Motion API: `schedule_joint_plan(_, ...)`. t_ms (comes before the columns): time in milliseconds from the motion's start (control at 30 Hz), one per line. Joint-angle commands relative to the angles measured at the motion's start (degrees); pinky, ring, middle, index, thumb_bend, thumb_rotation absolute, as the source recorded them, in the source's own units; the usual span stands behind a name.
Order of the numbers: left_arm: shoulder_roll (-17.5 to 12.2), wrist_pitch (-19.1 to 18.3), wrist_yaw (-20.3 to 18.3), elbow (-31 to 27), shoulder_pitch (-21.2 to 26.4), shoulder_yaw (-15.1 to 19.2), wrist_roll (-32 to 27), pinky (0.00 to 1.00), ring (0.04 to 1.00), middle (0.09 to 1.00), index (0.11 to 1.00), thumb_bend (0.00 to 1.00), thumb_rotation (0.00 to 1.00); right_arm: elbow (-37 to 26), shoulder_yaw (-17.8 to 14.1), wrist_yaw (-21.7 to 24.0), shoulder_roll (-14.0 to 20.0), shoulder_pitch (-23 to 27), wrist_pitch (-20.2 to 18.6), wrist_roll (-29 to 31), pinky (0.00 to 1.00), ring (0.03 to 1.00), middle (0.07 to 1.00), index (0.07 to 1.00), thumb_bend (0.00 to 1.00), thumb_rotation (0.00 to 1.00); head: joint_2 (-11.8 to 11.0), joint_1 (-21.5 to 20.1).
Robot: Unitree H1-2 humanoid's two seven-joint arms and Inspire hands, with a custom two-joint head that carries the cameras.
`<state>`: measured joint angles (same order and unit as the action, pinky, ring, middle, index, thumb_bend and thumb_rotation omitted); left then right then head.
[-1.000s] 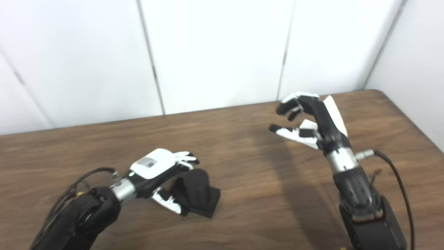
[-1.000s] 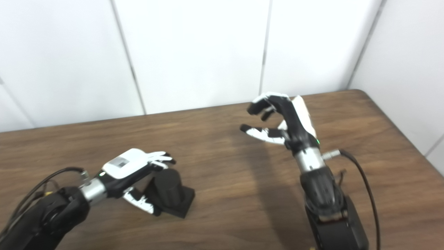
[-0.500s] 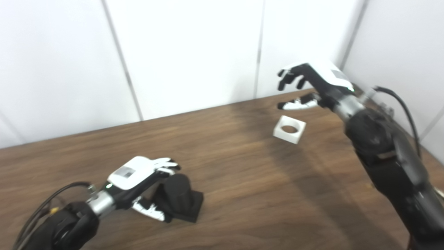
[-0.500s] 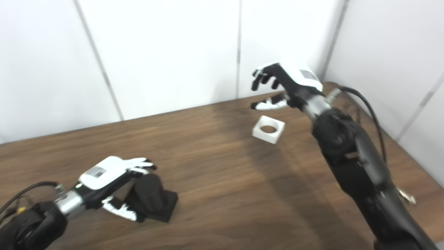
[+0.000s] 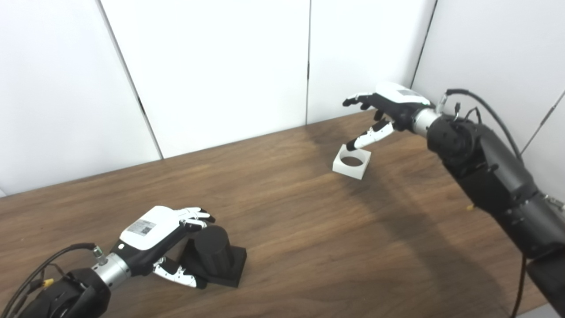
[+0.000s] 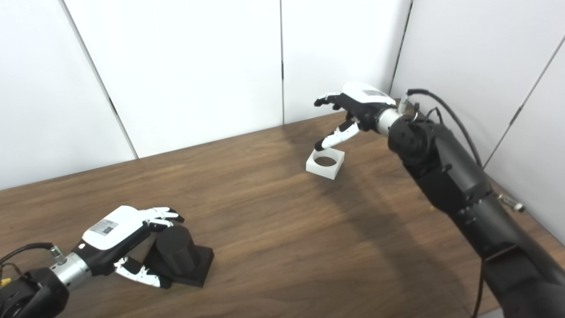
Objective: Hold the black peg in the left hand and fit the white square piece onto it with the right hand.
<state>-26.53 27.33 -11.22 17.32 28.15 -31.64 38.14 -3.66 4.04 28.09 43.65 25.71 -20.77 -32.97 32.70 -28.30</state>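
On the near left of the table [image 5: 309,247], left eye view: the black peg [image 5: 211,249] stands upright on its square black base, a stubby cylinder. The left hand [image 5: 154,232] cups it, fingers curled over the far side of the top and thumb low against the base; contact looks likely, but a firm grip is not confirmed and the base sits flat on the wood. Far right, the white square piece [image 5: 352,162] lies flat, round hole facing up. The right hand [image 5: 388,108] hovers just above and behind it, fingers spread, thumb pointing down toward the far edge, holding nothing.

Judgement on handling: the piece looks like rigid, light plastic with smooth faces (possibly slippery). Its outer walls are the place to pinch, on opposite sides, leaving the hole free. The peg seems stiff and bottom-heavy, so steadying it at the cylinder should do.

Right eye view: same layout, peg and left hand [image 6: 114,232] at lower left, piece [image 6: 325,164] and right hand [image 6: 355,106] well apart from them at the far right. Surface is dark wood-grain, matte. White panelled walls [image 6: 198,66] close the back and right side.
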Motion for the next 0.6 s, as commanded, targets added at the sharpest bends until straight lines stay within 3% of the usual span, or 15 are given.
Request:
schedule_joint_plan(0,-2.23,-0.98,-3.65,1.65,-2.49,-2.03,3.68,0.77,0.885,0.84,0.488,0.52,0.06,0.14,-0.91,-0.04,1.71,2.54,-0.96,0.54,0.71,0.88,0.909,0.875,0.77,0.47,0.07,-0.12)
schedule_joint_plan(267,-2.44,-0.88,-3.24,0.97,-3.05,-1.74,3.71,0.76,0.883,0.84,0.488,0.52,0.06,2.79,0.31,1.03,2.8,3.49,-3.18,-0.64,0.77,0.924,0.937,0.901,0.77,0.52,0.32,0.12)
schedule_joint_plan(433,-2.28,-1.25,-3.72,0.74,-3.06,-1.41,3.56,0.77,0.888,0.843,0.489,0.52,0.06,3.21,2.49,2.16,3.82,4.13,-4.83,-2.55,0.75,0.935,0.972,0.916,0.87,0.64,0.66,0.33)
schedule_joint_plan(567,-2.09,-1.12,-3.35,0.9,-2.95,-1.29,3.68,0.76,0.884,0.84,0.488,0.52,0.06,3.52,3.03,2.53,3.05,4.16,-6.0,-4.27,0.76,0.928,0.98,0.91,0.92,0.65,0.79,0.64)
